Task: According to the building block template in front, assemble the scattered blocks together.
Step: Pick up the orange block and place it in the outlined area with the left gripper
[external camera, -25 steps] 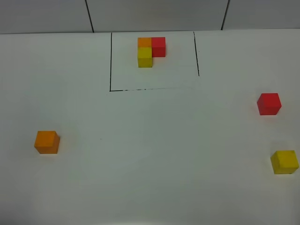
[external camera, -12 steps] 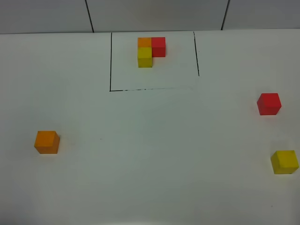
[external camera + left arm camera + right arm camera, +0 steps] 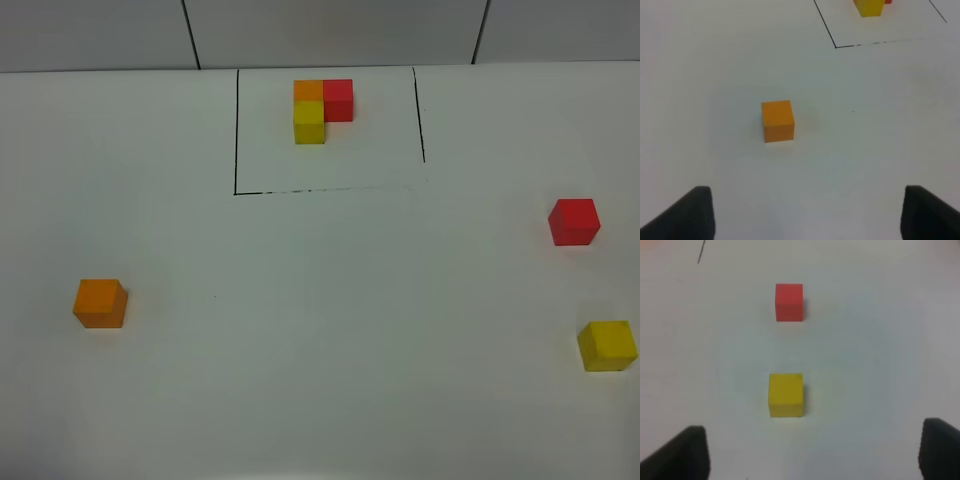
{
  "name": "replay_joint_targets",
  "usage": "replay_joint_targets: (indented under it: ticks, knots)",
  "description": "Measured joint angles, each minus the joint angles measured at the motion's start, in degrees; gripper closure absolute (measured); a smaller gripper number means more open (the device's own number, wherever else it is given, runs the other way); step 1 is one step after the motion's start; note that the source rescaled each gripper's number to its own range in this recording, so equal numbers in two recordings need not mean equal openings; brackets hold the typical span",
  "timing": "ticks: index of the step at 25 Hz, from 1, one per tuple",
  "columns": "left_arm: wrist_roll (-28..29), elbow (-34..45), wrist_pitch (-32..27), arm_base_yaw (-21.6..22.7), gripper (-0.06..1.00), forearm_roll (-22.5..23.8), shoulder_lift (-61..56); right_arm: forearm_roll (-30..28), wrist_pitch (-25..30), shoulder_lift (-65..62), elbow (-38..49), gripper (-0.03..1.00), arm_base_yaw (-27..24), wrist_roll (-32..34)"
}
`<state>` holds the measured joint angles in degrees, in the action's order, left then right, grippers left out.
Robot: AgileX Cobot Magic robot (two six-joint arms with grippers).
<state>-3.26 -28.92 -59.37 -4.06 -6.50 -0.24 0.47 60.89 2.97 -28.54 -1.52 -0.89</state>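
The building block template (image 3: 321, 108) is an L of orange, red and yellow cubes inside a black drawn frame at the far middle of the table. The scattered blocks lie apart: an orange cube (image 3: 100, 303) (image 3: 777, 120) near left, a red cube (image 3: 574, 221) (image 3: 789, 301) at right, a yellow cube (image 3: 607, 346) (image 3: 785, 394) nearer on the right. Neither arm shows in the exterior high view. My left gripper (image 3: 805, 215) stands open short of the orange cube. My right gripper (image 3: 812, 455) stands open short of the yellow cube, the red one beyond it.
The white table (image 3: 330, 330) carries only the cubes and the black frame lines (image 3: 236, 130). A grey panelled wall (image 3: 330, 30) rises behind its far edge. Part of the frame and template shows in the left wrist view (image 3: 869, 7).
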Motion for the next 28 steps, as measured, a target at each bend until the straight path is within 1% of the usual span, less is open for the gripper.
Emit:
replay_joint_targets:
  ticks: [5,7,9,11,12,16,18,23,28]
  knots:
    - [0.0,-0.1,0.5,0.0,0.24,1.0,0.0,0.0,0.0,0.0,0.0,0.22,0.0,0.0]
    - [-0.1,-0.6,2.3,0.0,0.24,2.5,0.6,0.0,0.0,0.0,0.0,0.22,0.0,0.0]
    - [-0.1,-0.7,5.3,0.0,0.24,3.9,2.3,0.0,0.0,0.0,0.0,0.22,0.0,0.0]
    - [-0.1,-0.7,7.3,0.0,0.2,4.4,6.1,0.0,0.0,0.0,0.0,0.22,0.0,0.0]
    - [-0.1,-0.7,8.2,0.0,0.17,4.4,8.3,0.0,0.0,0.0,0.0,0.22,0.0,0.0]
    - [-0.2,-1.2,12.0,0.0,0.01,4.4,20.6,0.0,0.0,0.0,0.0,0.22,0.0,0.0]
    - [-0.3,-1.2,14.3,0.0,-0.04,4.4,28.0,0.0,0.0,0.0,0.0,0.22,0.0,0.0]
    - [-0.3,-4.6,16.5,0.0,-0.05,4.6,47.7,0.0,0.0,0.0,0.0,0.22,0.0,0.0]
    - [-0.1,-12.1,16.3,0.0,-0.05,4.6,66.9,0.0,0.0,0.0,0.0,0.22,0.0,0.0]
